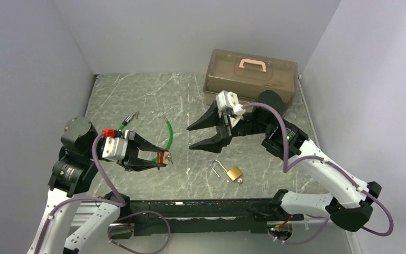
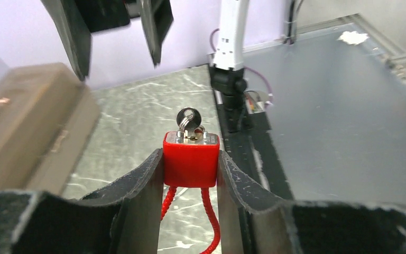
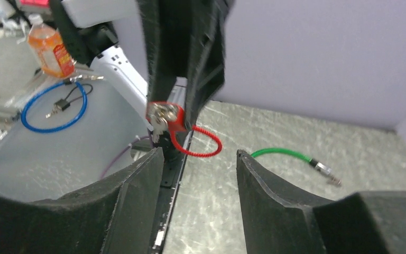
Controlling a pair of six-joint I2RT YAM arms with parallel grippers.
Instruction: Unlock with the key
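Presenting the lock for the turn looks like the step in hand. On the desk [image 1: 137, 95], the toolbox [image 1: 251, 76] fills the far right corner close behind the right arm. By my reading that arm has little room to draw back but open space toward the near left. The left gripper [image 2: 190, 153], over the desk left of centre, is clamped on the sides of the red lock [image 2: 191, 166]. It holds the lock keyhole end toward the other arm, with the red cable loop [image 2: 167, 202] trailing from the opposite end. The right gripper [image 1: 190, 137] hangs near it, pointed at the lock, fingers wide apart and holding nothing. A green cable [image 1: 171, 135] lies on the desk left of centre, mostly beyond the left gripper. A brass padlock [image 1: 234, 173] lies by the near edge right of centre. Both seem low enough to stay out of the way. The key [image 2: 188, 117] is seated in the red lock, its round head sticking clear. The next move, I judge, calls for the right gripper to advance, set its fingers flat on the key's head, pinch and twist while the left holds firm. The head is small, so a skewed pinch could slip.
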